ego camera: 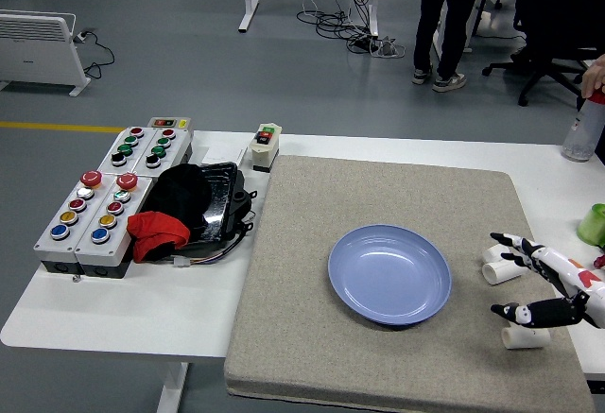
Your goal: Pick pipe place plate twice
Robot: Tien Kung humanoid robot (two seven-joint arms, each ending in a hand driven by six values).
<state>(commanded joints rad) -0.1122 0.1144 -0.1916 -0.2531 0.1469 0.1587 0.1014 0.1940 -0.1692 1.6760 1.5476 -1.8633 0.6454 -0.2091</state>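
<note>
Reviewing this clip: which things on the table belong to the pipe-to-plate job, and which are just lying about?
Job:
- blue plate, nothing on it
- two white pipes
- right robot hand, open between them

Lying about:
- button boxes
- black tray
- red cloth
- small switch box
- spray bottle

White desk (123, 314) carries a grey mat (312, 337) over its middle and near edge; button boxes (90, 219) along the left edge; a small switch box (264, 146) near the far edge; a spray bottle (583, 129) at the far right corner.
</note>
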